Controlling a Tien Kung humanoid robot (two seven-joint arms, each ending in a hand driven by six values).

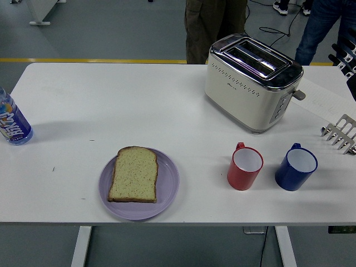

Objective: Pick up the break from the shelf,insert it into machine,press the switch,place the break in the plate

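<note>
Bread slice [134, 174] lies flat on the purple plate [168, 189], near the front edge of your white worktop [111, 105], left of centre. It fills most of the plate and nothing touches it. The toaster [250, 83] sits at the back right of the worktop, cream body with a chrome top, both slots showing dark and no bread sticking out; its side lever [299, 94] points right. In front of the toaster you have a red mug [245, 166] and, just beside it to the right, a blue mug [296, 167], both upright, apart from each other. A metal rack [340, 133] pokes in at the right edge, only partly in frame. A blue-labelled bottle [12, 121] stands at the far left edge, cut off by the frame. Your right robot hand [346, 58] shows only as a few black and white fingertips at the upper right edge, well clear of the toaster; you cannot tell its grip from this. The left arm is out of frame. Two people's legs stand beyond the far side of the worktop.
</note>
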